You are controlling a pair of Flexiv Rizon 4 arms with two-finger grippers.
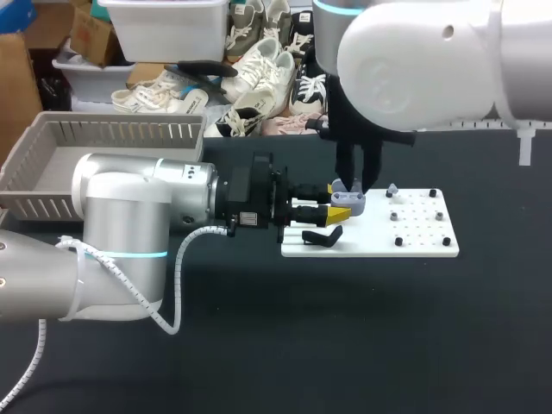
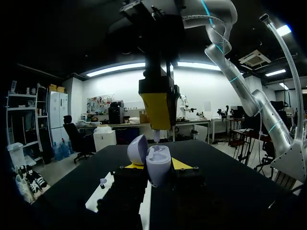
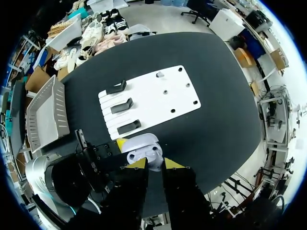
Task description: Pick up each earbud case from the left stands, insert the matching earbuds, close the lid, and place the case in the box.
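Left gripper clamps the open lavender earbud case by its sides over the white stand board's left end. The case is light, slick and weak-hinged. Right gripper, also above that end, apparently pinches an earbud.

The earbud case hides only the left claw's tips.
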